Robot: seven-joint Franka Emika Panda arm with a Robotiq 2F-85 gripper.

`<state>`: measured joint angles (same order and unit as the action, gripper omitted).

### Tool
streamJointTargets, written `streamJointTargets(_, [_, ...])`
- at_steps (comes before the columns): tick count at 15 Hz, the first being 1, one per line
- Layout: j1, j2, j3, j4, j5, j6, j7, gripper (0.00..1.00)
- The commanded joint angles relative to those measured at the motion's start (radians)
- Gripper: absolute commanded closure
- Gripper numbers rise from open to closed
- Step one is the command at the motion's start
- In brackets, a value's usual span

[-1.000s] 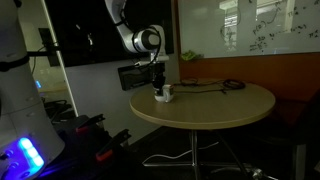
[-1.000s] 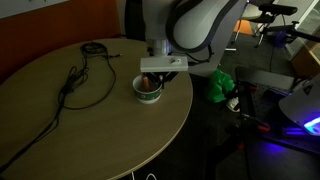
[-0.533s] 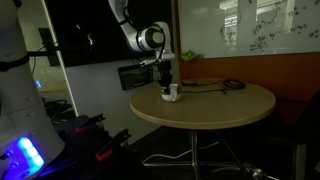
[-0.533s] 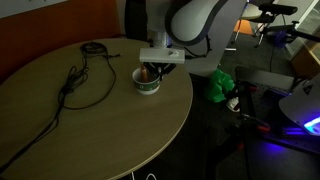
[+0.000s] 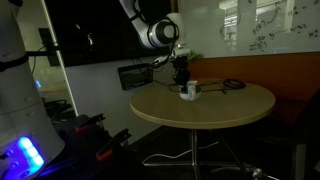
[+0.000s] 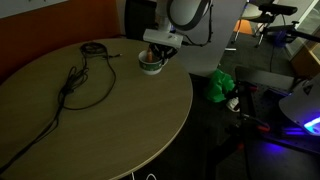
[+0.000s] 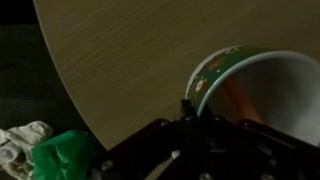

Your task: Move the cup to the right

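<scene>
1. In the wrist view the gripper [image 7: 200, 120] is showing only as a dark, blurred mass along the bottom edge. It is covering the lower part of the cup [image 7: 255, 80], whose right side is running out of frame.
2. Both exterior views are dim. The fingertips are blending into the cup there, and I cannot tell whether the cup's base is touching the table [image 6: 100, 125].
3. The wrist view and one exterior view are showing the cup's green patterned outer wall and an orange object inside, along with a green object [image 7: 60, 158] beyond the table's edge.
4. Only the exterior views are showing the black cable [image 6: 78, 82], which is lying well apart from the cup.
5. The gripper is hanging directly over the cup and pinching it at the rim, with one finger pressing the wall. In an exterior view the cup [image 6: 150, 64] is sitting near the table's rim, beside the arm.
</scene>
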<state>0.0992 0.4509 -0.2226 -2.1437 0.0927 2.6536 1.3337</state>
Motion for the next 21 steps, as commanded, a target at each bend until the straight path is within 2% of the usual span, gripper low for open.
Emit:
streamJointTargets(1, [0.009,0.013,-0.008,0.010,0.015,0.037,0.050,0.97])
streamJointTargets(7, [0.028,0.055,-0.018,0.025,0.007,0.055,0.098,0.97])
streamJointTargets(13, [0.028,0.032,-0.024,-0.018,0.011,0.092,0.093,0.97])
streamJointTargets(20, [0.015,0.016,-0.017,-0.039,0.033,0.083,0.083,0.97])
streamJointTargets(21, [0.016,0.013,-0.018,-0.040,0.033,0.083,0.085,0.67])
